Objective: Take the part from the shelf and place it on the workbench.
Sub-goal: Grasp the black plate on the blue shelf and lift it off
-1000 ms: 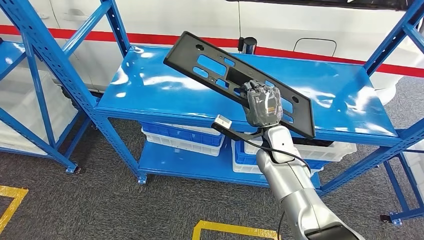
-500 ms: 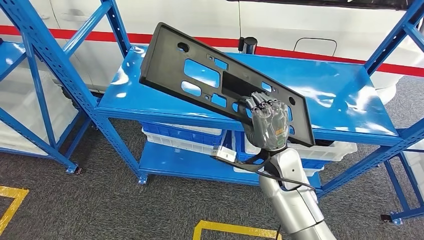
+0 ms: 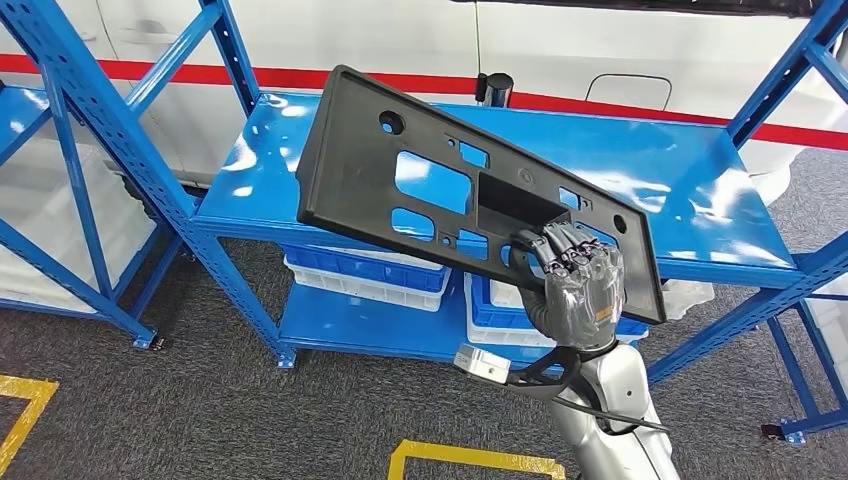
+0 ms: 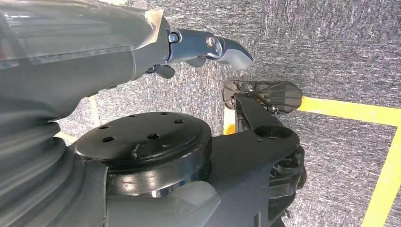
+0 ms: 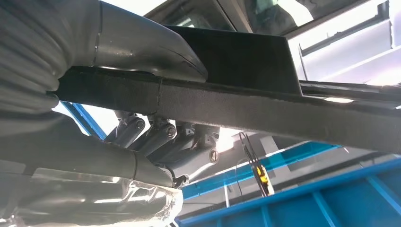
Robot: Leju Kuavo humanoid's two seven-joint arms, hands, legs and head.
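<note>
We record an industrial workshop or factory storage area. We see blue steel shelving (image 3: 470, 190) with perforated uprights, blue and white plastic bins (image 3: 365, 275) on its lower tier, grey carpet-like flooring (image 3: 200, 400) marked with yellow tape lines (image 3: 470, 460), and a white vehicle behind a red stripe (image 3: 600, 105).

The part (image 3: 440, 180) hides the right-hand thumb.
</note>
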